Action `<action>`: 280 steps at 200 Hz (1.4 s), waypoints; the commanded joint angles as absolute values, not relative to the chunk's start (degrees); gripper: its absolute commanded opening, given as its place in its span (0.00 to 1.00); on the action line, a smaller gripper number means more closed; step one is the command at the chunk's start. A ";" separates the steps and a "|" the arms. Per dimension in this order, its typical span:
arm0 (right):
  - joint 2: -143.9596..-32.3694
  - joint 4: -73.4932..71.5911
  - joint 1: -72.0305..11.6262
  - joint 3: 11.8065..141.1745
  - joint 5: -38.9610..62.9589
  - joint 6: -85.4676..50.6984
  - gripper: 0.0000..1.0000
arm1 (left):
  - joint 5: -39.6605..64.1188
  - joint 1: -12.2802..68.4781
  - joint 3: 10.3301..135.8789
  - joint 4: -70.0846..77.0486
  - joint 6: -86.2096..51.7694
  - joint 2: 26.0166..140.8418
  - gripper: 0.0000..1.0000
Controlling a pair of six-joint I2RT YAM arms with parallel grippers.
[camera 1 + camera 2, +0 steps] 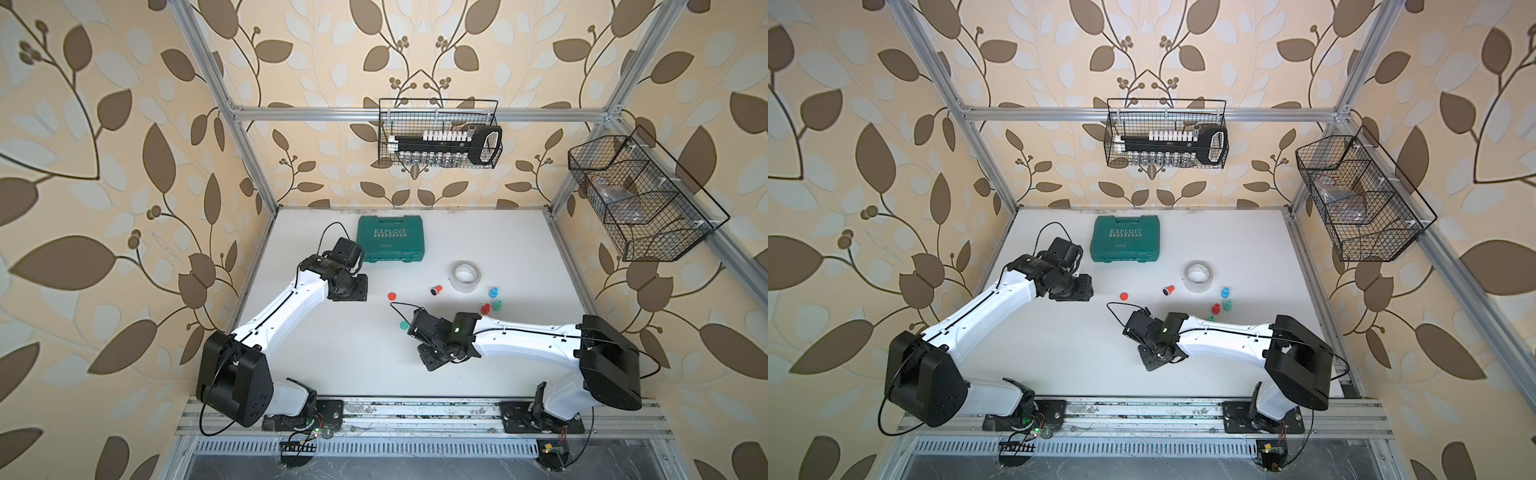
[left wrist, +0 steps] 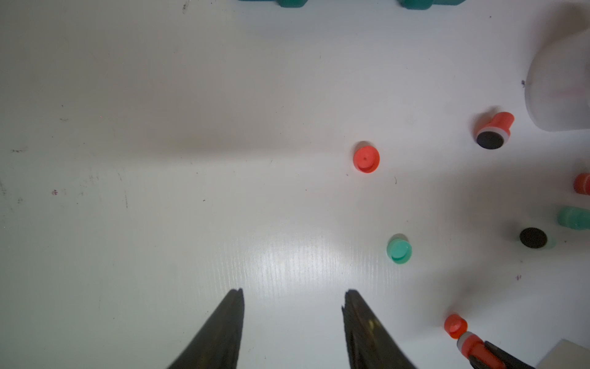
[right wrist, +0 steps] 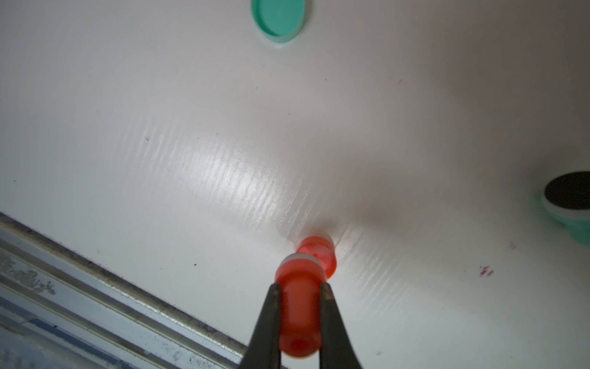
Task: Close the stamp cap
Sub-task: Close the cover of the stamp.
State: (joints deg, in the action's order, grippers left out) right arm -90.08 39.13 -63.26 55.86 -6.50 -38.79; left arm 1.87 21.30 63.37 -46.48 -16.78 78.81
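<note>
**One readable word: "EXPLOIT" on the green case**

We read the single word "EXPLOIT" in pale capital letters across the lid of the green case point(image 1: 390, 238) point(image 1: 1125, 238), and it was legible in both top views. Directly under the word ran a row of pale chevrons, printed in the same light colour as the letters. Beneath the chevrons sat a much smaller line of print, centred on the lid, which was too small and too blurred for us to make out. The inner ring of the tape roll point(image 1: 466, 275) carried a few faint dark marks, and we could not read those as letters or numbers either.
</note>
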 commanded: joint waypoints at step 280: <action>-93.38 38.84 -63.63 54.26 -7.83 -39.39 0.00 | 1.84 20.79 63.19 -46.93 -15.80 77.87 0.53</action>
State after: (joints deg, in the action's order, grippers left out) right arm -91.81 39.11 -63.26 55.16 -7.51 -39.00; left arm 1.32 21.30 63.37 -46.48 -16.64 78.81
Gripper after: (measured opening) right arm 0.124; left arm 0.529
